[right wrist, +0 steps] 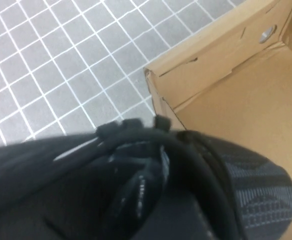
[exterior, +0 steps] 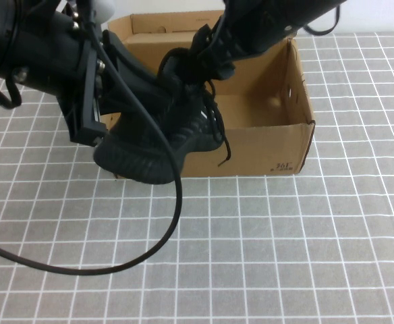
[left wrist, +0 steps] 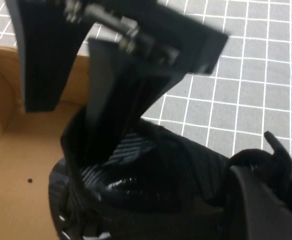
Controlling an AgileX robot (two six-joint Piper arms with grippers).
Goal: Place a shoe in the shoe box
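Note:
The black knit shoe (exterior: 150,152) hangs tilted over the front left corner of the brown cardboard shoe box (exterior: 264,145), its sole outside the front wall and a lace dangling. My left gripper (exterior: 164,91) is shut on the shoe from the left; one of its fingers (left wrist: 256,200) presses on the shoe (left wrist: 151,185). My right gripper (exterior: 205,57) comes in from above right and is shut on the shoe near the laces. Its fingers (left wrist: 111,90) show in the left wrist view, one reaching into the shoe's opening. The right wrist view shows the shoe (right wrist: 256,195) over the box corner (right wrist: 226,60).
The box's flap lid (exterior: 170,23) stands open at the back. A black cable (exterior: 173,223) loops from the left arm over the grey grid tablecloth (exterior: 285,256) in front of the box. The box's right half (exterior: 258,101) holds nothing.

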